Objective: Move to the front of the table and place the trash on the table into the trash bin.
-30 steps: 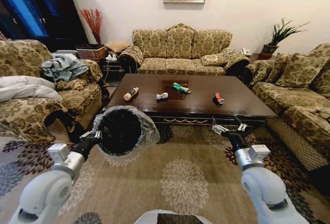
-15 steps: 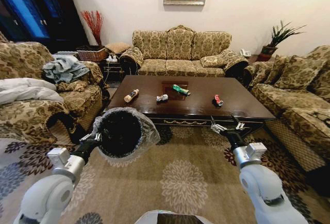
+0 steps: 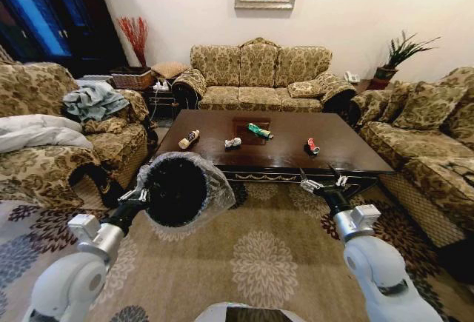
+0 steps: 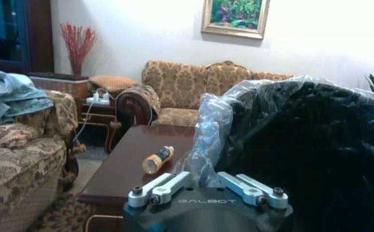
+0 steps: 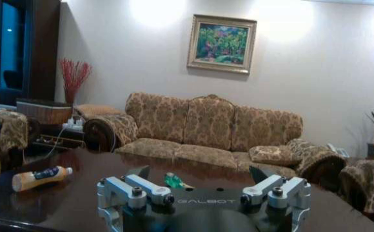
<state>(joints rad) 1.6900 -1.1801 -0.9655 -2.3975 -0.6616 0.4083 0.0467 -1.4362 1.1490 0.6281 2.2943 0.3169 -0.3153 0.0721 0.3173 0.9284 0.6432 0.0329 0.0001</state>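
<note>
We stood short of the bench [image 3: 348, 152], our left end effector [image 3: 138, 195] pinched on the rim of the trash bin [image 3: 175, 191], holding it tipped with its mouth facing us, probably so trash could be dropped in once we reached it. Our right end effector [image 3: 321, 183] hovered spread and empty just before the bench's near edge. Beyond both lay the trash: bottle [image 3: 188, 138], grey-white wrapper [image 3: 232, 143], green wrapper [image 3: 259, 130] and red can [image 3: 313, 145]. "GALBOT" was printed on each wrist; the bottle's label was unreadable.
</note>
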